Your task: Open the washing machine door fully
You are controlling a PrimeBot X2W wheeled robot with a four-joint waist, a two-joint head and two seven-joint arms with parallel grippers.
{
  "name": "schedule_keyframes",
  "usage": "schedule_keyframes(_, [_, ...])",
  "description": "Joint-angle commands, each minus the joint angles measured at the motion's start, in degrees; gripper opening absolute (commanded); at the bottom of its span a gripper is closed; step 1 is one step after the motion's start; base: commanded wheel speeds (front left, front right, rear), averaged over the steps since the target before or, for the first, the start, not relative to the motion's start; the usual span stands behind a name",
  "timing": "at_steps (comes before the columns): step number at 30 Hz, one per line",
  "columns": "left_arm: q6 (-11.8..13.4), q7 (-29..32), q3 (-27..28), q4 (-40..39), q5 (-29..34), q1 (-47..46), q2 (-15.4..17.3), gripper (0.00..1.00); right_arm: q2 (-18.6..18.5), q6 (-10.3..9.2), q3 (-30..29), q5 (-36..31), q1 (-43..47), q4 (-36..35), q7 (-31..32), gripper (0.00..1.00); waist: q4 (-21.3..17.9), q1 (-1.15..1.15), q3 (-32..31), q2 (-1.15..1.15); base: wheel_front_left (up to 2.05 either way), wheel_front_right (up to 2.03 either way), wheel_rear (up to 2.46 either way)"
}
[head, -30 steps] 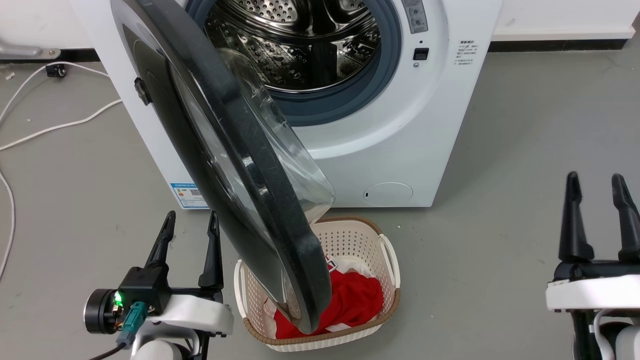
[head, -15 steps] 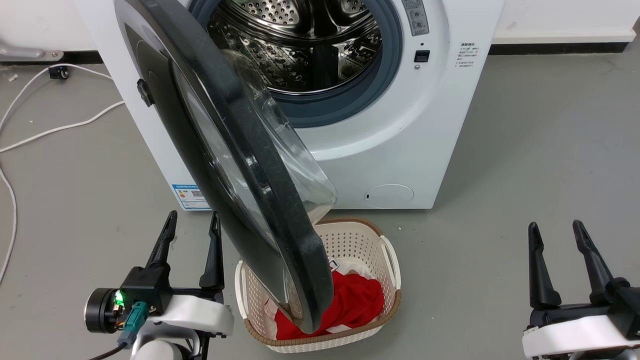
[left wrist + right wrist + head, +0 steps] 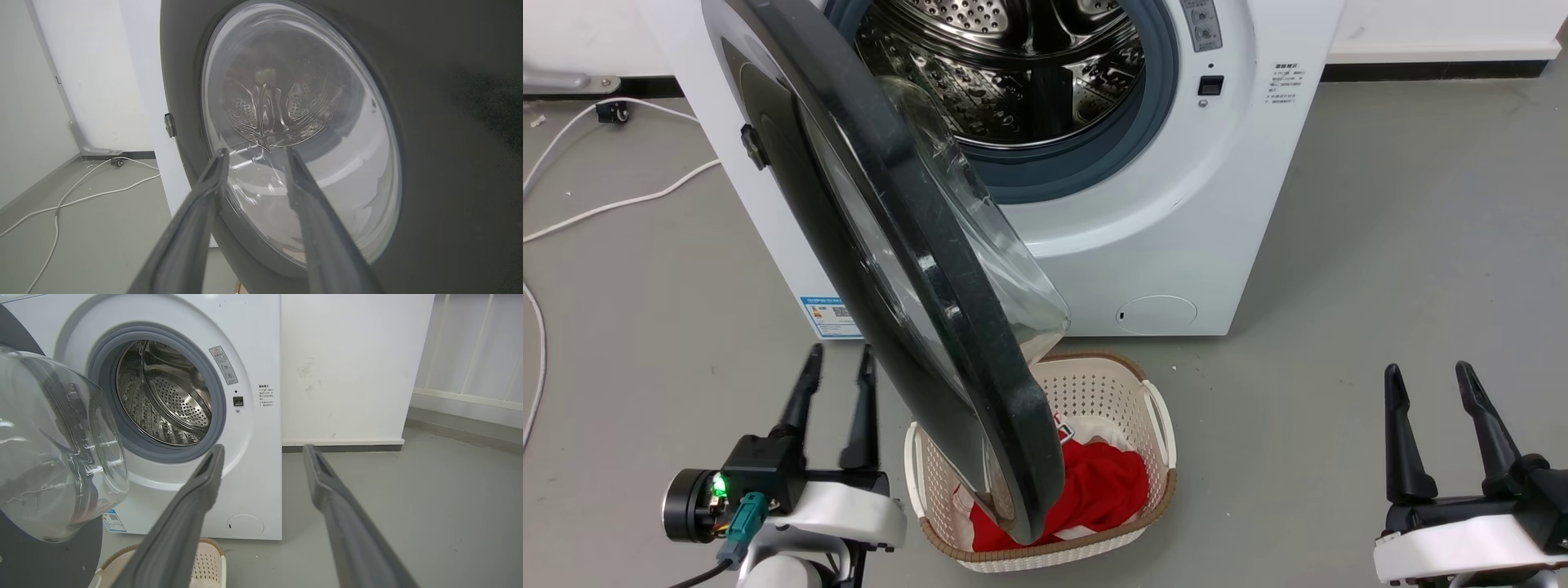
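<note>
Head view: the door stands half open above a basket. The left gripper is beside its outer face, jaws slightly apart; the right gripper is well away, jaws apart. Left wrist view: the glass is close ahead, so clear the swing path. Right wrist view: the drum is exposed. Push the inner rim, not the glass.

I see a basket holding red cloth just right of my left fingers; white cables lie beyond, leftward.

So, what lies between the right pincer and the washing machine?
Bare grey floor, as the head view shows; the right pincer stands open, apart from the washing machine.
</note>
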Motion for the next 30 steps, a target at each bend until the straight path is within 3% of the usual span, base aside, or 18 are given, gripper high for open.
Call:
schedule_keyframes(1, [-0.2, -0.1, 0.0, -0.2, 0.2, -0.5, 0.0, 0.00, 0.2, -0.04, -0.1, 0.2, -1.1, 0.1, -0.1, 1.00, 0.0, 0.00, 0.0, 0.00, 0.00, 0.00, 0.00])
schedule_keyframes(11, [0.6, -0.1, 0.6, -5.7, 0.0, -1.5, 0.0, 0.00, 0.2, -0.04, -0.2, 0.7, -0.7, 0.5, -0.4, 1.00, 0.2, 0.00, -0.2, 0.00, 0.00, 0.00, 0.00])
schedule_keyframes(30, [0.5, -0.1, 1.1, -33.0, 2.7, -9.0, 0.7, 0.00, 0.2, -0.04, -0.4, 1.4, -0.6, 1.6, -0.2, 1.00, 0.2, 0.00, -0.3, 0.00, 0.00, 0.00, 0.00])
